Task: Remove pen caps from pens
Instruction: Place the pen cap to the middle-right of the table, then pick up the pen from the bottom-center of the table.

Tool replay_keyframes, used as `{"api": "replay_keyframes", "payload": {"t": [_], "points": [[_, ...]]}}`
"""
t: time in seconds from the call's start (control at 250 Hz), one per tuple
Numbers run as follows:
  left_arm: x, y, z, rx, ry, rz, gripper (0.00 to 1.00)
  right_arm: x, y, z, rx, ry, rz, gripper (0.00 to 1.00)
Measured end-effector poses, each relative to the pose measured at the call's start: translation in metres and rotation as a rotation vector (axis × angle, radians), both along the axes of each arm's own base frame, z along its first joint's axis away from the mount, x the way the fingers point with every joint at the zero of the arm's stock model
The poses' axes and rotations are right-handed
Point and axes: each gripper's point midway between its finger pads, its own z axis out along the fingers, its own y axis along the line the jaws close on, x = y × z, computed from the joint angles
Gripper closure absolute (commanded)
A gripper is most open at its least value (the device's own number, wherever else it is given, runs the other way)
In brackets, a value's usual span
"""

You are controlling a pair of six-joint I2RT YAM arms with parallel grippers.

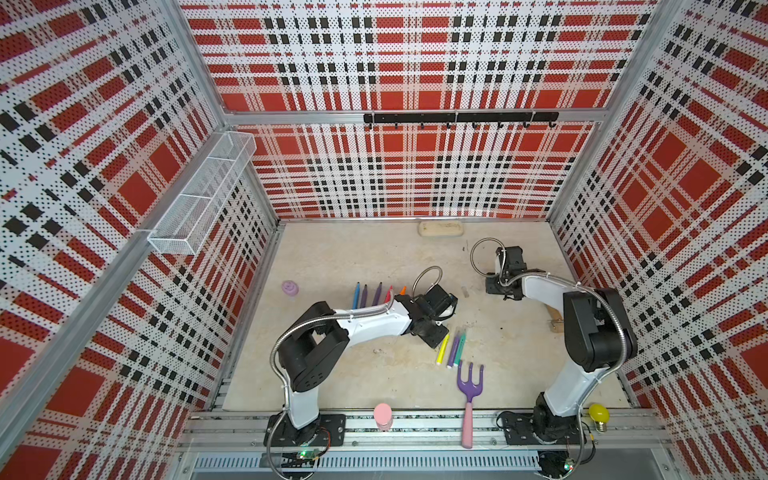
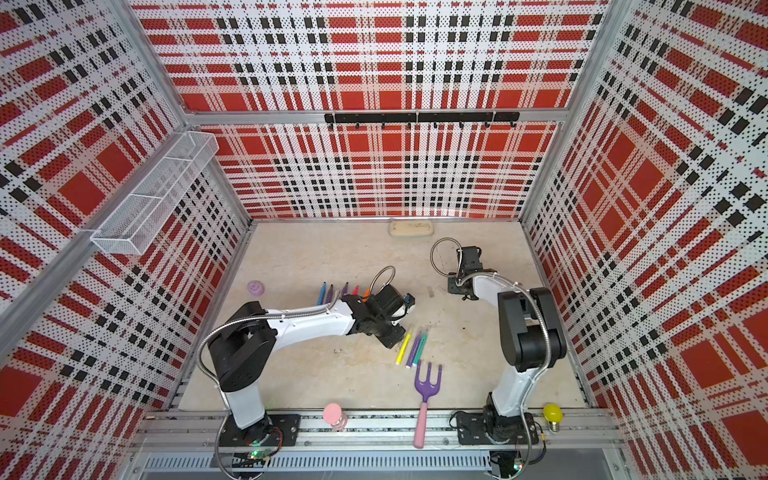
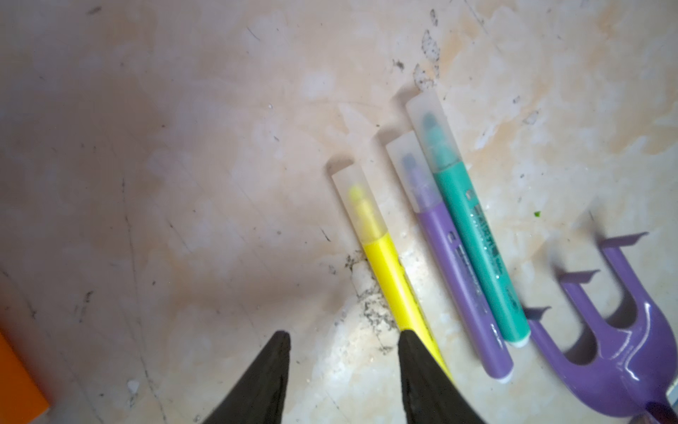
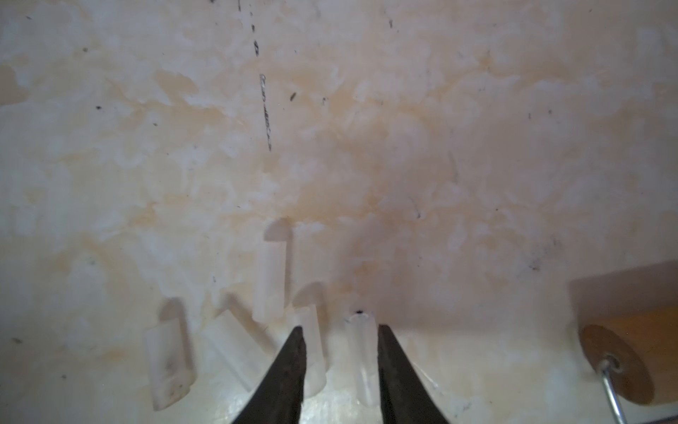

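My left gripper (image 3: 343, 334) is open and holds nothing. It hangs low over the table (image 1: 332, 257), near the middle. The yellow pen (image 3: 381, 257) lies flat just beside one of my left fingers (image 3: 422, 385), not between them. The pen's long side points away from my gripper, and its cap (image 3: 357, 205) is on the far end, toward the back edge. The purple pen (image 3: 458, 279) and the teal pen (image 3: 477, 249) lie side by side next to it, with their caps on. The fork (image 3: 605, 330) is just past the teal pen.

My right gripper (image 4: 340, 328) is open too. A loose cap (image 4: 361, 356) lies on the table between its fingers. Four more caps (image 4: 269, 282) lie just beside it. This spot is right of the middle, well apart from the three pens.

Five bare pens (image 1: 377, 293) lie in a row behind my left arm.

I think the yellow pen is next. My left gripper is much nearer to it. It should slide sideways a little, so the pen sits between the fingers. Then the fingers can close across the pen. The cap end points toward my right arm, so that arm can pull it.
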Motion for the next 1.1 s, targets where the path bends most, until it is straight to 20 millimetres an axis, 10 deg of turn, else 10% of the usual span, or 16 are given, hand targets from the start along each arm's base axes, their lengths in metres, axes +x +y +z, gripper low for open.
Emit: {"api": "replay_keyframes", "payload": {"t": [1.1], "points": [[-0.052, -0.004, -0.018, 0.047, 0.099, 0.08, 0.52, -0.004, 0.003, 0.035, 0.005, -0.097, 0.004, 0.61]]}}
